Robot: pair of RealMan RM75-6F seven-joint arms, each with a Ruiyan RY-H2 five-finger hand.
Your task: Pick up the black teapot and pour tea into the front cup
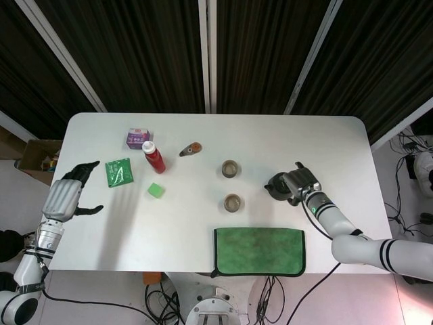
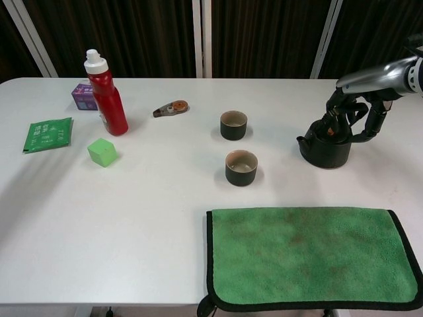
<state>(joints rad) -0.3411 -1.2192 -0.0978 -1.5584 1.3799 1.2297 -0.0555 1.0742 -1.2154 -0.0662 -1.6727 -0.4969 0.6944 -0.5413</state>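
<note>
On a white table (image 2: 145, 218), a black teapot (image 2: 324, 148) stands upright toward the robot's right side, well back from the near edge, its short spout pointing toward the two cups. Over it arches the right hand (image 2: 353, 116). Fingertips (image 2: 327, 125) curl down at the lid and top rim, but whether they have truly closed on the pot cannot be told. From overhead, the right hand (image 1: 300, 184) covers most of the teapot (image 1: 275, 186).

The task looks barely begun. The pot sits on the table, not yet lifted, and no pouring has happened. The front cup (image 2: 241, 168), dark with a pale inside, stands upright between the pot and the table's middle. A second cup, the back cup (image 2: 233, 125), stands just behind it, apart from it. Left to do, as I judge it: secure the grip, lift, carry the pot leftward and tip the spout over the front cup.

Room to move seems good. Bare table lies between pot and front cup. A green cloth (image 2: 310, 257) lies flat along the near edge, near the front cup but not touching it. A red bottle (image 2: 106, 93), green cube (image 2: 102, 152), green packet (image 2: 47, 134), purple box (image 2: 82, 96) and a small tape dispenser (image 2: 171, 108) sit well away on the far left. The left hand (image 1: 70, 191) hovers beside the table's left edge, fingers spread, holding nothing.
</note>
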